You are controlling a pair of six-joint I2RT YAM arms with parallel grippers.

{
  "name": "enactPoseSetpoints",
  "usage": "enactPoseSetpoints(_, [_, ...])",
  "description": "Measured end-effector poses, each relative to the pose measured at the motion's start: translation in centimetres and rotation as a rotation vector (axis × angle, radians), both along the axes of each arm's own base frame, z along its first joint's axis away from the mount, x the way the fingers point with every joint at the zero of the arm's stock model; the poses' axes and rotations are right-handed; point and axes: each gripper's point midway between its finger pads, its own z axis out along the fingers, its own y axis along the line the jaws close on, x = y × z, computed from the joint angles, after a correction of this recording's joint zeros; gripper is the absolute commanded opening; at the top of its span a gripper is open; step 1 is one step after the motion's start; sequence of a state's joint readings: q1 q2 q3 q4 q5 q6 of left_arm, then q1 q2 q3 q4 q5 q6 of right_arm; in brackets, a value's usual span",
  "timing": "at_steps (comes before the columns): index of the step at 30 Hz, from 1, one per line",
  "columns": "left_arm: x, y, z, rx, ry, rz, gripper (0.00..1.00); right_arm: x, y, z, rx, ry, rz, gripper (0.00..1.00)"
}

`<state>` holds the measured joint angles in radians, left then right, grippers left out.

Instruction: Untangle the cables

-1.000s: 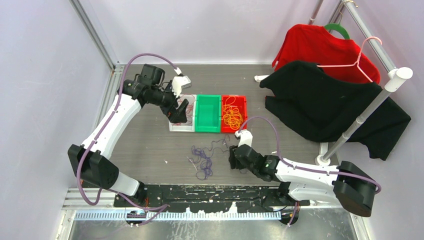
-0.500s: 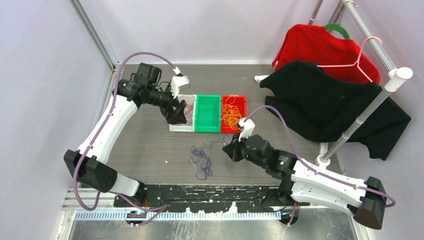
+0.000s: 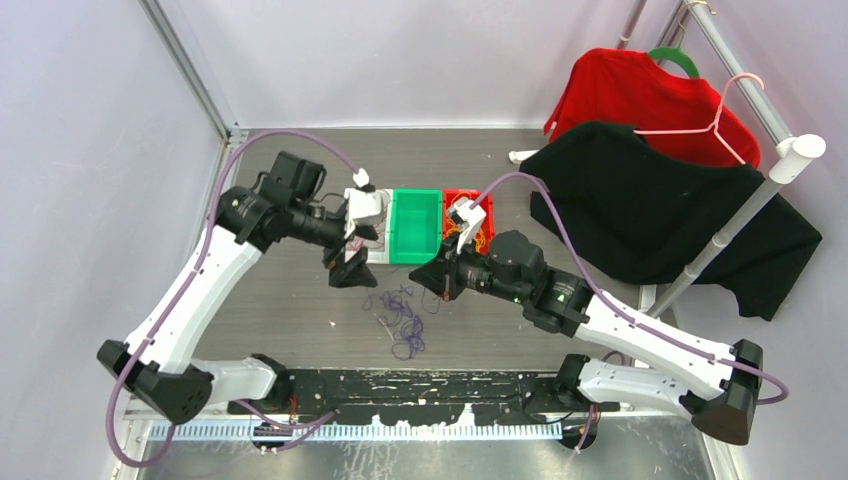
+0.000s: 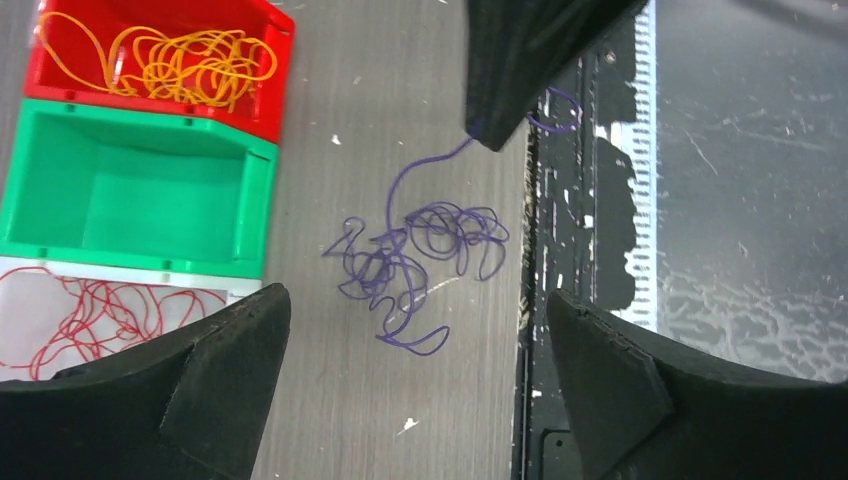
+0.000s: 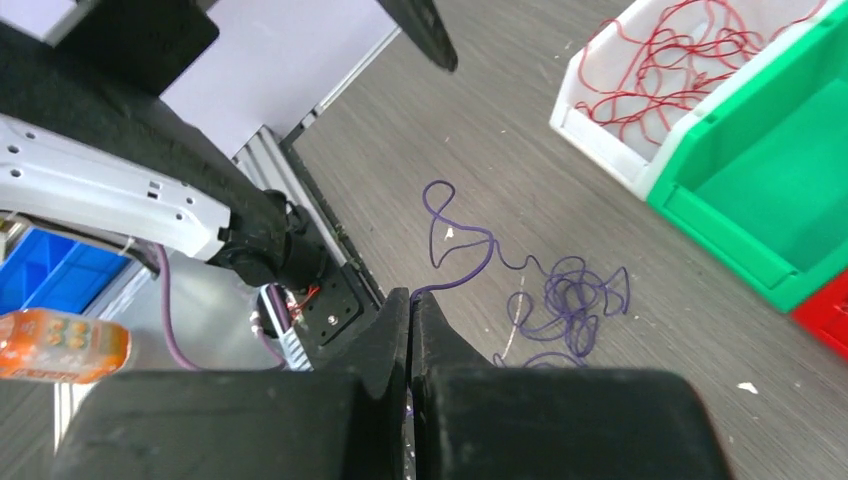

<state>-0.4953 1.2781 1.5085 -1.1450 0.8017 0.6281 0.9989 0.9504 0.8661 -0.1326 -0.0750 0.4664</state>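
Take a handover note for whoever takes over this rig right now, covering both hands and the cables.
The left hand is open and empty, hovering near the white bin.
The right hand is shut on a strand of the purple cable; its clump lies tangled on the table.
Done: orange cables in the red bin, red cables in the white bin.
Left: untangle the purple cable; the green bin is empty, probably meant for it.

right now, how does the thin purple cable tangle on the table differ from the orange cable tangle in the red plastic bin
The thin purple cable tangle lies on the grey table; the orange cable tangle sits inside the red plastic bin. One purple strand is pinched in the shut right gripper; the orange one is untouched. Both are thin, looped strands.
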Motion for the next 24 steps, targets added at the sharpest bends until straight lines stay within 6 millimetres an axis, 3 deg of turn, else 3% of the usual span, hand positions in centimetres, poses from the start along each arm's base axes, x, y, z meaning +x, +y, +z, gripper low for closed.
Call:
enactPoseSetpoints(3, [-2.0,0.2,-0.8,-0.014,-0.036,-0.053,0.96,-0.4,0.7,0.3,0.008,0.009,0.039,0.01])
enactPoseSetpoints(6, [-3.5,0.2,-1.1,-0.025,-0.11,-0.107,0.92,-0.7,1.0,2.0,0.043,-0.007,0.067,0.01])
enactPoseSetpoints(11, [-4.0,-0.9,-1.6,-0.038,-0.205,-0.156,0.74,-1.1,1.5,4.8,0.121,-0.046,0.099,0.01])
enactPoseSetpoints(13, [-3.3,-1.2,-2.0,-0.026,-0.221,-0.142,0.63,-1.2,1.5,5.1,0.131,-0.048,0.106,0.01])
enactPoseSetpoints(17, [-1.8,-1.5,-2.7,0.009,-0.243,-0.108,0.26,-1.4,1.2,5.8,0.148,-0.06,0.106,0.01])
enactPoseSetpoints(21, [-0.6,-1.3,-3.1,0.044,-0.276,-0.072,0.01,-1.6,0.2,7.0,0.186,-0.093,0.087,0.01])
enactPoseSetpoints(22, [-0.4,-1.2,-3.2,0.052,-0.284,-0.066,0.0,-1.6,-0.2,7.3,0.199,-0.107,0.076,0.03])
enactPoseSetpoints(24, [-0.1,-1.2,-3.1,0.054,-0.303,-0.063,0.0,-1.6,-1.2,7.4,0.212,-0.125,0.048,0.25])
